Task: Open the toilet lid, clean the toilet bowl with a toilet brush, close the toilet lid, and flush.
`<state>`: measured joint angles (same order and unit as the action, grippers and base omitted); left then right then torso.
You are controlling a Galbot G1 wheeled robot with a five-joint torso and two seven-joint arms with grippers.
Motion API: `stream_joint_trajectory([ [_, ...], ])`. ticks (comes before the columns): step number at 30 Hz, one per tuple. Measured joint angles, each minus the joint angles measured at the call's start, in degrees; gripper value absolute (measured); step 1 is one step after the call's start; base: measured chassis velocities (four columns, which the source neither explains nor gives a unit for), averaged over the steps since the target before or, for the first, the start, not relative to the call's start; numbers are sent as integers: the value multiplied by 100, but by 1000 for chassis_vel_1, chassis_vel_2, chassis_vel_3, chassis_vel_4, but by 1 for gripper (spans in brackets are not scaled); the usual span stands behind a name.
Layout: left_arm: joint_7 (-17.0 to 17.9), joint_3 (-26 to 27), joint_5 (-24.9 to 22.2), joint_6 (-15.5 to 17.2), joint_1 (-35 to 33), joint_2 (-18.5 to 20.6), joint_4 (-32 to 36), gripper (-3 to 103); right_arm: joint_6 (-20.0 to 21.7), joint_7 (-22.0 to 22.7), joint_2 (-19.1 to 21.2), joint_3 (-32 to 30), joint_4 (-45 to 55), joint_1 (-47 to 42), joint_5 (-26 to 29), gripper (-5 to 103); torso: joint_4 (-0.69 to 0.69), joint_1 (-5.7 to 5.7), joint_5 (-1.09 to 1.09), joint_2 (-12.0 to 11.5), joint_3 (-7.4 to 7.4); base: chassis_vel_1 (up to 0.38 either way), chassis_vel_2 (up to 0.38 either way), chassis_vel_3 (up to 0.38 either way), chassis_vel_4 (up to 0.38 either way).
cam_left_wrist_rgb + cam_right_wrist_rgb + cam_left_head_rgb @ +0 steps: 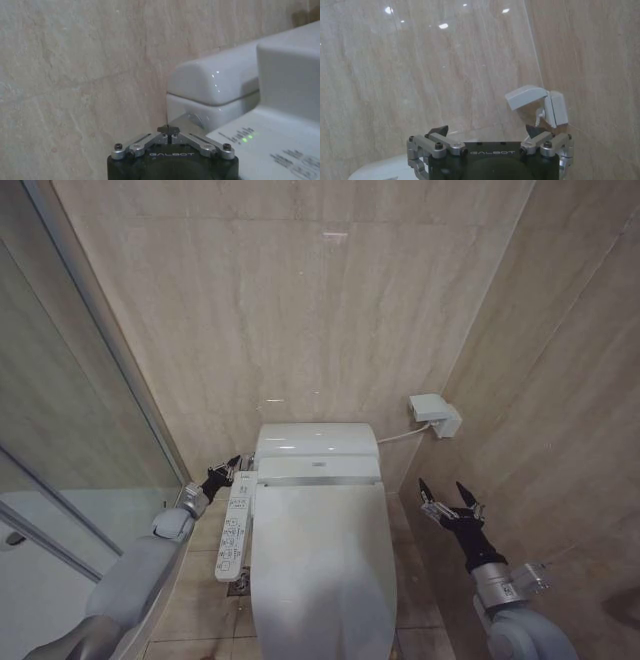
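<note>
The large glossy white oval plastic toilet lid lay flat and closed over the white ceramic toilet bowl at lower centre of the head view, so you would have judged the cleaning and closing done and the flush step in hand. The left gripper, at centre left of that view, sat just beside the rear end of the long white button panel, its jaws pressed together to a point; in the left wrist view the left gripper aimed toward a round fitting on the white tank's side. The right gripper hung at centre right, jaws spread, holding nothing. Your next move likely called for a short, straight push onto the flush control.
</note>
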<state>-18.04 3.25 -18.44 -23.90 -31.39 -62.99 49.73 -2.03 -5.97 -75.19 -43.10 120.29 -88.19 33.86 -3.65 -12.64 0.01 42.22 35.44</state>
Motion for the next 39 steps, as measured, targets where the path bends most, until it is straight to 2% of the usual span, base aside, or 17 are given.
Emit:
stream_joint_trajectory([
  [20,-131,32,147,-24,-126,-41,43,0,0,0,0,0,0,0,0,100,2,0,2,0,-1,0,0,0,0],
  [39,-282,-45,300,-10,198,-312,-470,0,0,0,0,0,0,0,0,100,2,-1,-3,-1,2,0,0,0,0],
])
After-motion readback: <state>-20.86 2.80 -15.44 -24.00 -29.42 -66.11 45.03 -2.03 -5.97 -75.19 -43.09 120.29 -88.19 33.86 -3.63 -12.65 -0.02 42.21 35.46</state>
